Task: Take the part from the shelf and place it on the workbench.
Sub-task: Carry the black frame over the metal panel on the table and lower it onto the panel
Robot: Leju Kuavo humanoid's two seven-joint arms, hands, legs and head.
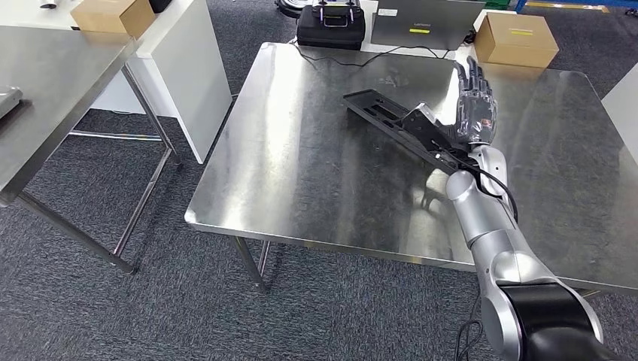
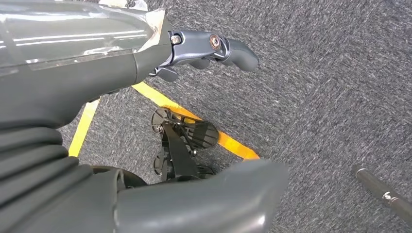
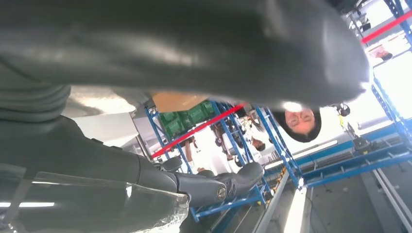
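Black carry case (image 1: 331, 26) and grey laptop (image 1: 425, 22) beyond far edge of steel table. Brown cardboard box (image 1: 516, 39) beside laptop, another cardboard box (image 1: 113, 15) on white cabinet (image 1: 188, 68). Yellow floor tape (image 2: 194, 121) on grey carpet (image 2: 316, 73). Blue racking (image 3: 282, 150), probably storage shelving, with person (image 3: 301, 121) nearby.

Steel workbench (image 1: 301, 180) carries black part (image 1: 391, 120); case (image 1: 331, 28), box (image 1: 516, 39) behind

My head view looks forward and down from high above the steel workbench (image 1: 316, 165). My left wrist view sits close behind the left hand (image 2: 204, 48), facing carpet (image 2: 330, 97). My right wrist view, upturned, looks past the right hand (image 3: 214, 187) toward blue racking (image 3: 286, 155).
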